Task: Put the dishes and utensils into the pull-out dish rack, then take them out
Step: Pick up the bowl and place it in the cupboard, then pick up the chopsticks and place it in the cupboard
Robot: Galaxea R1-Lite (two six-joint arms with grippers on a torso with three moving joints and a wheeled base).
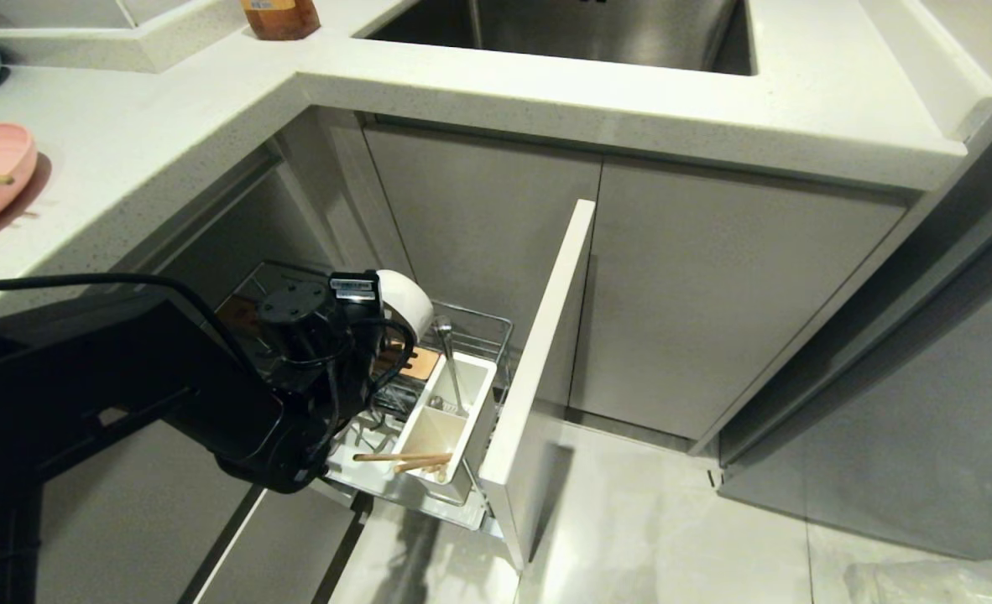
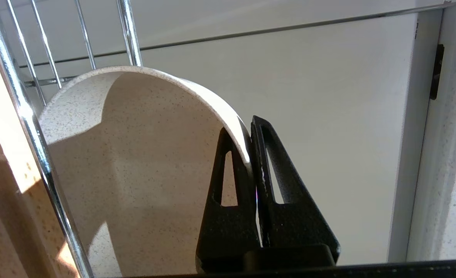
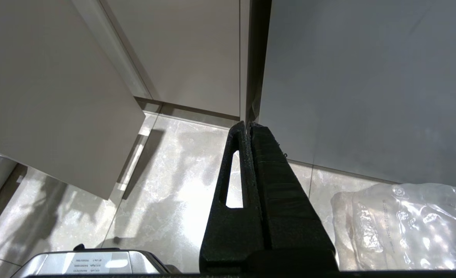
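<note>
Left gripper (image 2: 250,133) pinches the white bowl's (image 2: 135,166) rim, jaws nearly closed, over the wire rack (image 1: 479,323) (bowl on edge) — right gripper (image 3: 248,127) closed, empty; no legible labels.

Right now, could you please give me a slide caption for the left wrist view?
Left hand shut on the rim of the white bowl inside the chrome wire dish rack.

Bright overhead light on the pale counter (image 1: 546,92), dim shadowed cabinet recess under it, glare on the glossy floor (image 3: 181,200), hard sunlit patch and sharp shadow inside the white bowl (image 2: 135,162), focus crisp throughout
</note>
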